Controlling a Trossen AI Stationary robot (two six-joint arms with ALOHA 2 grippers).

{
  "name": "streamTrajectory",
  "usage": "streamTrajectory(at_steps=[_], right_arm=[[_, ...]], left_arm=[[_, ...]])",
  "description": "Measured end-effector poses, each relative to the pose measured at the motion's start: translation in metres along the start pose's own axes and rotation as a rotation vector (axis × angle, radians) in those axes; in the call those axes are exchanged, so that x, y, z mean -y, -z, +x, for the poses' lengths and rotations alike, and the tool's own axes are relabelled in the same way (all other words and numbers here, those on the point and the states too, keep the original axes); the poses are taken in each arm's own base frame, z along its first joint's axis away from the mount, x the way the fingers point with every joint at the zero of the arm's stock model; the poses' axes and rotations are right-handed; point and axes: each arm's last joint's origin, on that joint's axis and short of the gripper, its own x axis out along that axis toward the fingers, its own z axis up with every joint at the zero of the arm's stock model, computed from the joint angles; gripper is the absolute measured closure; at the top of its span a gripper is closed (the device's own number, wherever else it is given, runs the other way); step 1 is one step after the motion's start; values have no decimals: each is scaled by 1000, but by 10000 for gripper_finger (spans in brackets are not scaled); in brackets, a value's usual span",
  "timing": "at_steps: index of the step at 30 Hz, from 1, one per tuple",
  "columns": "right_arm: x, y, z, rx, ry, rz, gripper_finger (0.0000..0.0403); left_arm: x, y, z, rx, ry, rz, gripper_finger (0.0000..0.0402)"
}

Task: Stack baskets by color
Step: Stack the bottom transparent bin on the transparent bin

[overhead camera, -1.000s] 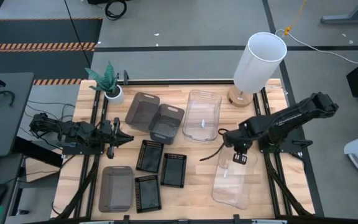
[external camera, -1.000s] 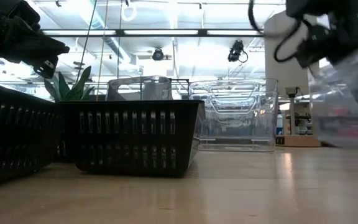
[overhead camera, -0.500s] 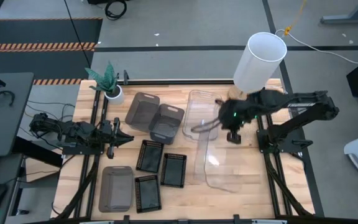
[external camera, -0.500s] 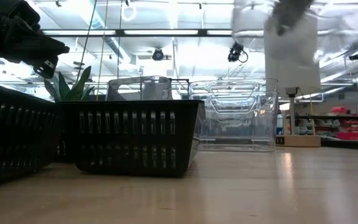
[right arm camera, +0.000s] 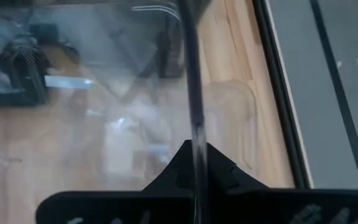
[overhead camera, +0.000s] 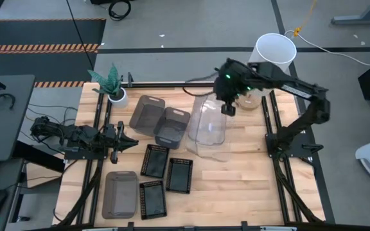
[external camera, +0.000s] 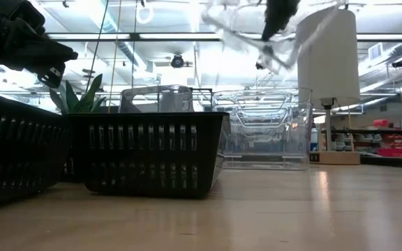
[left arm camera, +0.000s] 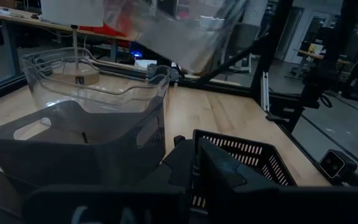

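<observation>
Clear plastic, rounded at the corners and see-through enough that the wood shows beneath it: a large clear basket [overhead camera: 205,128] hangs tilted in the air, pinched by its rim in the pressed-together jaws of the right gripper [overhead camera: 227,102] above the far edge of the surface [overhead camera: 236,186]. It hangs just over the clear baskets [overhead camera: 209,117] standing near the far edge, beside the white lamp [overhead camera: 273,52]; in the low view those show as nested walls [external camera: 264,129].

Two smoky-grey baskets [overhead camera: 161,120] stand side by side toward the far-left corner, near the small potted plant [overhead camera: 111,85]; whether anything lies in them cannot be told. A third smoky-grey basket [overhead camera: 120,194] sits at the near-left corner and looks empty. Three shallow black slotted baskets lie apart on the wood near it: one [overhead camera: 154,160] in the middle, one [overhead camera: 179,175] to its right, one [overhead camera: 152,199] by the near edge, all holding nothing.

At the left edge, the left gripper [overhead camera: 122,142] waits with its jaws nearly together and nothing between them.
</observation>
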Motion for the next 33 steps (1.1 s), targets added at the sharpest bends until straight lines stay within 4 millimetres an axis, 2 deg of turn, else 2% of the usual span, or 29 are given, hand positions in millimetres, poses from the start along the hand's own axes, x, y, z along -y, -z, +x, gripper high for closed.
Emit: streamTrajectory(at_steps=[6, 15, 20, 33], right_arm=[[40, -10, 17, -74, 11, -23, 398], [86, -7, 26, -88, -25, -24, 396], [97, -3, 43, -152, -67, 11, 395], [98, -5, 103, -332, -165, 2, 395]], left_arm=[[0, 0, 0, 0, 0, 0, 374], [0, 0, 0, 0, 0, 0, 374], [0, 0, 0, 0, 0, 0, 368], [0, 0, 0, 0, 0, 0, 371]])
